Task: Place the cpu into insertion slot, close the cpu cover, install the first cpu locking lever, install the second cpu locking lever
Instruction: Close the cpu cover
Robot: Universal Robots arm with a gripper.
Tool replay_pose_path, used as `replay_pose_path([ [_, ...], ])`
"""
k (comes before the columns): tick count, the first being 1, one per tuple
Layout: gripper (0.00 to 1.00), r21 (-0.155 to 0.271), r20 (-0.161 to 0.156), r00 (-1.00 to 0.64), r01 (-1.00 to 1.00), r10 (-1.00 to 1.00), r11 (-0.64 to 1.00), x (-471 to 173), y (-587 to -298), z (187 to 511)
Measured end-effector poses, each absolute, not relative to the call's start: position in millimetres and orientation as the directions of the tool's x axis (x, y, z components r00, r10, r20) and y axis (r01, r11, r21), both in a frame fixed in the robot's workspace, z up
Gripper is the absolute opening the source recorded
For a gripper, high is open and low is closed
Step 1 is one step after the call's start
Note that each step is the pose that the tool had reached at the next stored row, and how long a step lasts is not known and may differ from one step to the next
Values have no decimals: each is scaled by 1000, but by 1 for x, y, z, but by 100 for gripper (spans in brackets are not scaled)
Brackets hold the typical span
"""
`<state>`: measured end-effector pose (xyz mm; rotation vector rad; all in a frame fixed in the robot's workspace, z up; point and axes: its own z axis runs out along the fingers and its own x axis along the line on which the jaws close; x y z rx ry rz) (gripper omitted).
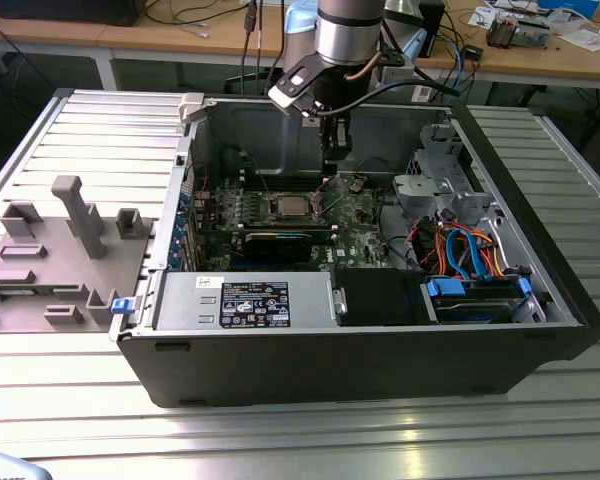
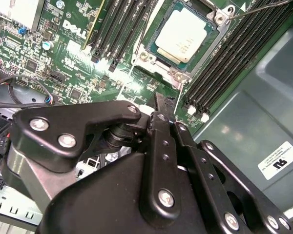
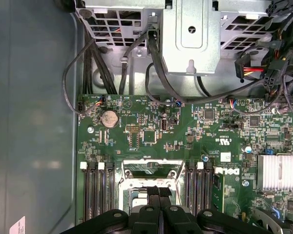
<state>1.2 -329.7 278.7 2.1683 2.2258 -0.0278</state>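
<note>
Hanging inside the open grey sheet-steel computer case, the black metal gripper shows bolted linkage bars. In both wrist views its two fingers meet flat against each other, with nothing seen between them.

Small flat square cpu, with a brushed silver-grey top and rounded corners, lies in the insertion slot. That is a square socket with a shiny silver frame and screw heads at its corners, on the glossy green motherboard. The fingertips are just beside one edge of the frame, apart from the chip.

A thin bare wire rod slants off one frame corner.

Ribbed long black memory slots flank the socket closely on two sides. The smooth grey case wall lies beyond one bank.

In the first wrist view, a round silver coin battery and a finned aluminium heat sink sit well apart from the socket. Black rubbery cables loop over the far board edge under a perforated steel cage.
</note>
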Motion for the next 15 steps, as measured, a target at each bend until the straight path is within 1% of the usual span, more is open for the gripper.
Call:
replay_pose_path([
  [15,11,11,-37,-26,1000,999,26,5,-330,278],
])
